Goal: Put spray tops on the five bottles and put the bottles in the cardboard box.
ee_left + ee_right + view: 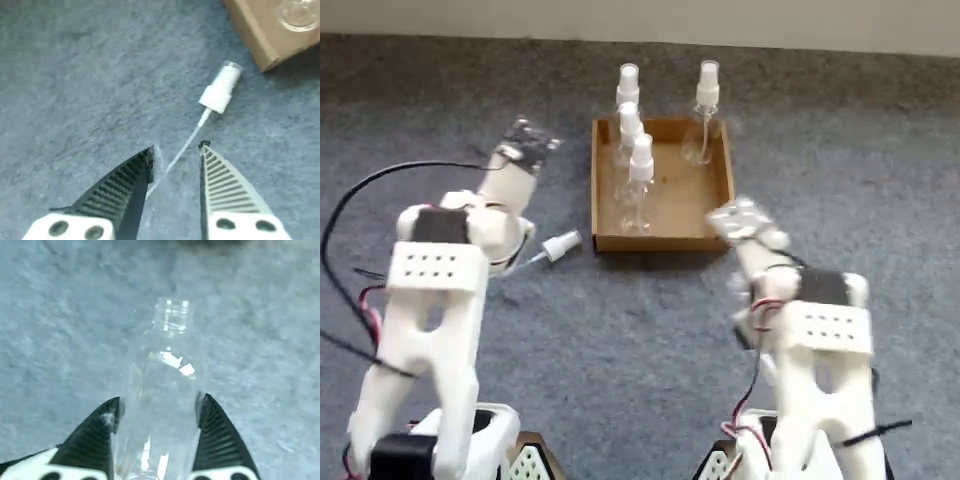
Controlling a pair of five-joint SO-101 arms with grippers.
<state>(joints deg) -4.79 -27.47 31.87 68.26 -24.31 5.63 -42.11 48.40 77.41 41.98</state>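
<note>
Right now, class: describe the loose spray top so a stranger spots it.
Find the cardboard box on the grey carpet. Off its front left corner lies a white spray top. Unlike those on the upright bottles, it lies sideways, alone, thin tube bare.

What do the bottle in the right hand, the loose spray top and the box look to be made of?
The bottle: clear glossy plastic, probably; carpet shows through, bright glints. The spray top: white smooth plastic, clear cap, thin translucent tube. The box: brown matte cardboard, plain raw edges.
</note>
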